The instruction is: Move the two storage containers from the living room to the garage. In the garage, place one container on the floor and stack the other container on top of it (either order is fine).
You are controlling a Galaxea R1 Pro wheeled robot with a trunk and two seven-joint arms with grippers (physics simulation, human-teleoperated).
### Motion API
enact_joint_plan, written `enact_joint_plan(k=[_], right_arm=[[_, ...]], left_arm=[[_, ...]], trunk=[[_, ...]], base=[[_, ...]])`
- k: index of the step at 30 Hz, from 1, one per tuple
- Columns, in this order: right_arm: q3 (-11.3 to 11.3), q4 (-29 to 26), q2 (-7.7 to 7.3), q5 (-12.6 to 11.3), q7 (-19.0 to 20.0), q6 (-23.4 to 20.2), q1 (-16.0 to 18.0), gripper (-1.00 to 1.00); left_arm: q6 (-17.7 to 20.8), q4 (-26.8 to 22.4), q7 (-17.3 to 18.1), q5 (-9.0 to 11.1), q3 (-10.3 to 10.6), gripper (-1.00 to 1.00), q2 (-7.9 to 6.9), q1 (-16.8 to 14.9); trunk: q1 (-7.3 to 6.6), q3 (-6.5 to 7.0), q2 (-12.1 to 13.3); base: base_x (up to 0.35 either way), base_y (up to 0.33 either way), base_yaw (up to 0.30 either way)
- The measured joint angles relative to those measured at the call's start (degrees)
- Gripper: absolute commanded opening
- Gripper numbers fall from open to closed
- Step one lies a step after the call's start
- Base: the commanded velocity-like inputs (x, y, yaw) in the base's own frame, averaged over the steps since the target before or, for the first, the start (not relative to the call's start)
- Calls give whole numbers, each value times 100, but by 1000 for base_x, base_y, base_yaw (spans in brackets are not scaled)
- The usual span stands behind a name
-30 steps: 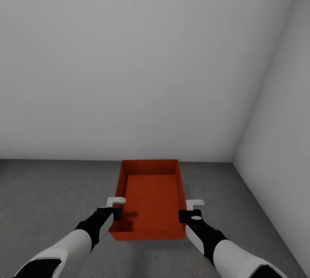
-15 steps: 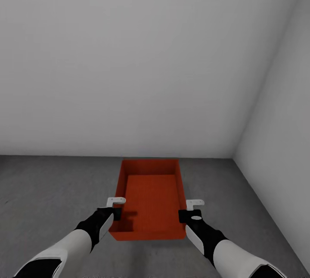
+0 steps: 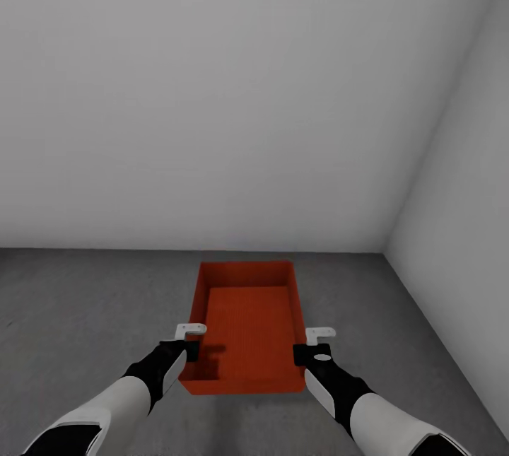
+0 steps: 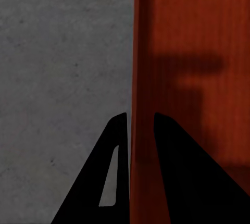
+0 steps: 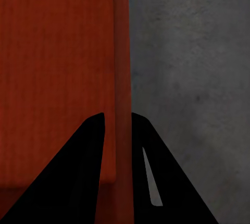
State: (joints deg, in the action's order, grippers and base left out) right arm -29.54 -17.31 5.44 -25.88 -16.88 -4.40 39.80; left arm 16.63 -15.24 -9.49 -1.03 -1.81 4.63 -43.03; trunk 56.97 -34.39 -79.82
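Observation:
One orange-red storage container (image 3: 247,322), open-topped and empty, is held level between my two arms above the dark grey concrete floor (image 3: 85,300) of the garage. My left gripper (image 3: 187,350) is shut on the container's left long wall near the close end. In the left wrist view my left gripper (image 4: 140,117) has one finger on each side of the container wall (image 4: 140,52). My right gripper (image 3: 305,351) is shut on the right long wall in the same way. The right wrist view shows my right gripper (image 5: 117,114) straddling the container's rim (image 5: 121,52).
A plain pale grey wall (image 3: 212,88) stands straight ahead and meets a second pale wall (image 3: 466,194) in a corner at the right. Bare concrete stretches to the left and under the container.
The line where the far wall meets the floor has risen a little in the picture, so the camera has moved. The container and both grippers keep their place in the view.

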Motion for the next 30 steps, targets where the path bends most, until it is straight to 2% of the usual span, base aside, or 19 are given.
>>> enact_joint_plan(k=[30], right_arm=[[-4,6,0,-4,0,27,0,-100]], left_arm=[[-17,-2,-6,11,14,-100,1,0]], trunk=[[659,-818,-1204]], base=[[0,0,-57]])
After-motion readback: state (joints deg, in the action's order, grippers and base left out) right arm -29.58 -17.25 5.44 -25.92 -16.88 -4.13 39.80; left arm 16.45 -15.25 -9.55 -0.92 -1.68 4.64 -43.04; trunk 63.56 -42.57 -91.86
